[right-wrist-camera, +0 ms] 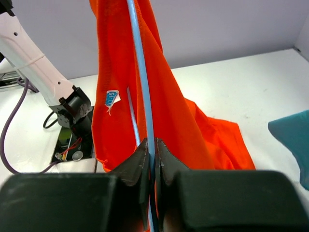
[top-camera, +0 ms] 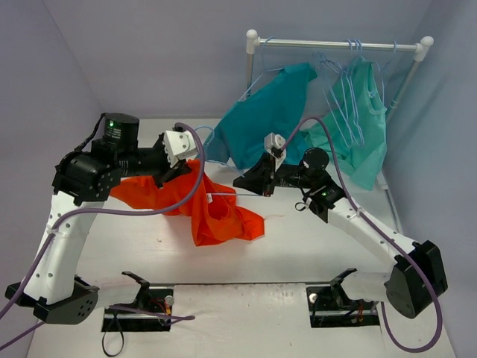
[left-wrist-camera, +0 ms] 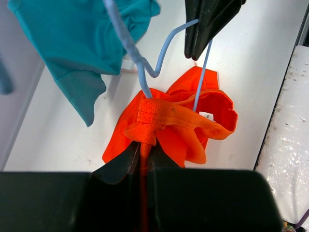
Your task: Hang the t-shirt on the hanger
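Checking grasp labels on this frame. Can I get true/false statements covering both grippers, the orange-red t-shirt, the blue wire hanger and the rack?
1. The right gripper is shut on the thin pale blue wire hanger. True.
2. The left gripper is open, clear of the orange-red fabric t-shirt. False: it is shut on the t-shirt's fabric.
3. The t-shirt hangs on the white pipe rack. False: it is at the grippers, in front of the rack.
4. Spare wire hangers hang on the rack. True.

Teal shirt (top-camera: 262,123), green garment (top-camera: 367,138), white rack (top-camera: 335,45)
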### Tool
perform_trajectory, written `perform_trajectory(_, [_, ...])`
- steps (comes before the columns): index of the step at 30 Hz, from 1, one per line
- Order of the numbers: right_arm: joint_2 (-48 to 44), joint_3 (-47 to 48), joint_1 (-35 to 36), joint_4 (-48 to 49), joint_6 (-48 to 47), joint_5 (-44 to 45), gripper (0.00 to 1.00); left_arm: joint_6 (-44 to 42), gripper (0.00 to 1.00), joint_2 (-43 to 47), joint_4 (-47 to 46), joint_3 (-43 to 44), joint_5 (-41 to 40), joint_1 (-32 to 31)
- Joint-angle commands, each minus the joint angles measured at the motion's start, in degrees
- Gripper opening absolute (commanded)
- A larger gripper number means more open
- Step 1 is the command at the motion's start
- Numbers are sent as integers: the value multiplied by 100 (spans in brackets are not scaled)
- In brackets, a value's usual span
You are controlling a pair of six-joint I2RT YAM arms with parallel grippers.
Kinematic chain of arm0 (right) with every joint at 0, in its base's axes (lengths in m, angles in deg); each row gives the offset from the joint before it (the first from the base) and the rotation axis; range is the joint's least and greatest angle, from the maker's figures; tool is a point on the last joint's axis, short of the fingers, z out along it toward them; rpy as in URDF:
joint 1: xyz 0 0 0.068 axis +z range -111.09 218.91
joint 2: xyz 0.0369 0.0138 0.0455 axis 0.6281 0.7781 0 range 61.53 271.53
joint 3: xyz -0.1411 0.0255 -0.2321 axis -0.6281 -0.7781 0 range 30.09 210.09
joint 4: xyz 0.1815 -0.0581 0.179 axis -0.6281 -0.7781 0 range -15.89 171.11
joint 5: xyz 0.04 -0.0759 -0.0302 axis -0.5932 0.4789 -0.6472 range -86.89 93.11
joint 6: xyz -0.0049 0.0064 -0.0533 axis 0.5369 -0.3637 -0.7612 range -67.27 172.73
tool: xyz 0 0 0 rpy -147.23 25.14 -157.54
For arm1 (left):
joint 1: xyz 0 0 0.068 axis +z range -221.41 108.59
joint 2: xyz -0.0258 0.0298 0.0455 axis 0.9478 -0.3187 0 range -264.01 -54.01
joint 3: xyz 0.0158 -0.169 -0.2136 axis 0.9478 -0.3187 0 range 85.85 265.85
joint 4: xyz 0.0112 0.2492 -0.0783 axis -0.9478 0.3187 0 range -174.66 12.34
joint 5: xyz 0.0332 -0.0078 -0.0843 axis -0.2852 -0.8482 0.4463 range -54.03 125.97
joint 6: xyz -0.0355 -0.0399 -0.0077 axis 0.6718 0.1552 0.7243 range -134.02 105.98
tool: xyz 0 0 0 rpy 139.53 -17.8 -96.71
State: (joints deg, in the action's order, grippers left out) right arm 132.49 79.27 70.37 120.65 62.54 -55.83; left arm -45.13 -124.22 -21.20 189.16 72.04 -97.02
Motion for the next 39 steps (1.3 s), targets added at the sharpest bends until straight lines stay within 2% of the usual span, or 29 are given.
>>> perform_trajectory(1, [-12, 206, -172, 384, 63, 681, 16, 145, 0, 94, -274, -116, 108, -23])
perform_trajectory(5, [-130, 240, -328, -30, 156, 1422, 46, 530, 0, 409, -1097, -756, -966, -23])
perform_trajectory(7, [-218, 277, -360, -353, 202, 2139, 53, 637, 0, 640, -1451, -1050, -1179, -23])
perform_trajectory(9, [-428, 375, -348, -965, 485, 3339, 66, 814, 0, 906, -2023, -1444, -1470, -26])
perform_trajectory(10, [-539, 381, -336, -1156, 616, 3556, 67, 871, 0, 1013, -2168, -1606, -1553, -32])
perform_trajectory(15, [-758, 255, 54, -1649, 1593, 4629, 66, 1161, 0, 1226, -2639, -1991, -1735, -40])
perform_trajectory(19, [-634, 55, 717, -1661, 2319, 5215, 60, 1316, 0, 1238, -2716, -2169, -1609, -49])
perform_trajectory(28, [-41, 208, 2233, -1682, 3448, 6637, 57, 1543, 0, 1376, -3042, -2423, -1629, -63])
perform_trajectory(32, [337, 330, 2599, -1742, 3731, 6954, 54, 1576, 0, 1468, -3183, -2520, -1638, -67])
perform_trajectory(39, [713, 367, 2820, -1800, 3978, 7103, 51, 1570, 0, 1551, -3226, -2658, -1621, -67])
